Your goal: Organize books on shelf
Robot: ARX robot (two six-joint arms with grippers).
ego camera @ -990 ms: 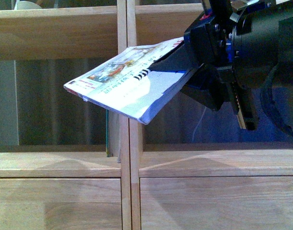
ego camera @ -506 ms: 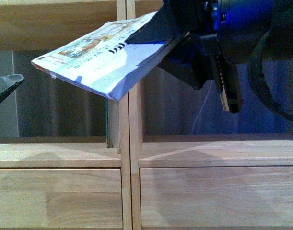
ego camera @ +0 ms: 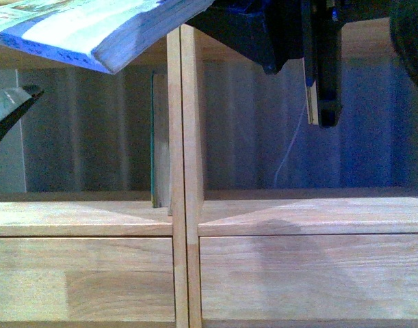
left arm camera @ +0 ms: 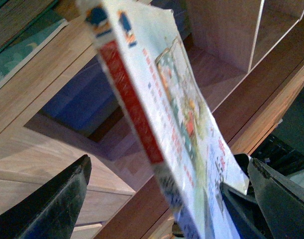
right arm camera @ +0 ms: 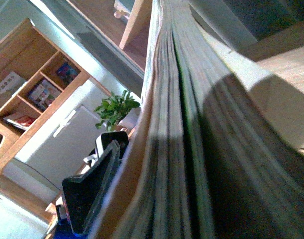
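Since the shelf [ego camera: 79, 219] fills my front view, I start with its compartments. The left one holds the slim teal-edged book [ego camera: 154, 137], upright against the central divider [ego camera: 180, 102]. At the back of the right one I see only a thin pale cable [ego camera: 287, 154]. Two drawer fronts [ego camera: 79, 287] sit closed beneath. My right gripper [ego camera: 226, 17] is clamped on the paperback [ego camera: 92, 31], which lies tilted along the top edge of the view, above the left compartment. My left gripper [left arm camera: 167, 169] is spread wide, the paperback showing between its fingers in the wrist view. Half a second ago the paperback hung lower, covering the teal book's top; it has since risen, while the left fingertip has risen a little too.
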